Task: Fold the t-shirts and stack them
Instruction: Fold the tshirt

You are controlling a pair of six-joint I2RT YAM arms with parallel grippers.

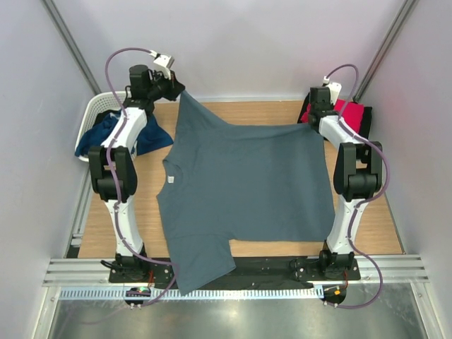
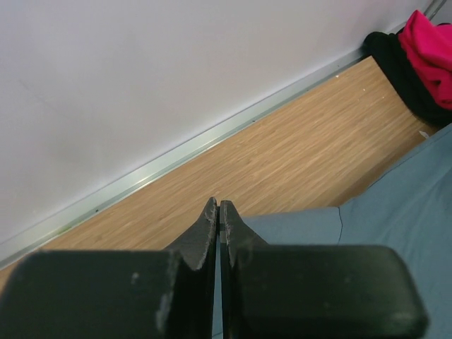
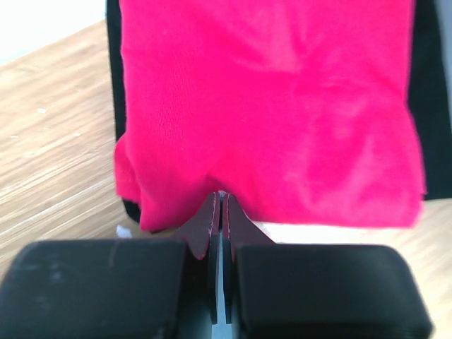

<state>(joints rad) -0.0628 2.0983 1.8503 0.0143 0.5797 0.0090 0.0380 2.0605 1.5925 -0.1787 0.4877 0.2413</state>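
Clamped shut in left gripper [image 1: 174,89] and right gripper [image 1: 311,120]: corners of the soft slate grey-blue t-shirt [image 1: 247,183], stretched along the table's [image 1: 247,111] far edge, presumably for flat folding.

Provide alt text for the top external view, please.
A grey t-shirt is spread out, its far edge held by the left end effector and right end effector. A red shirt sits far right, a basket far left.
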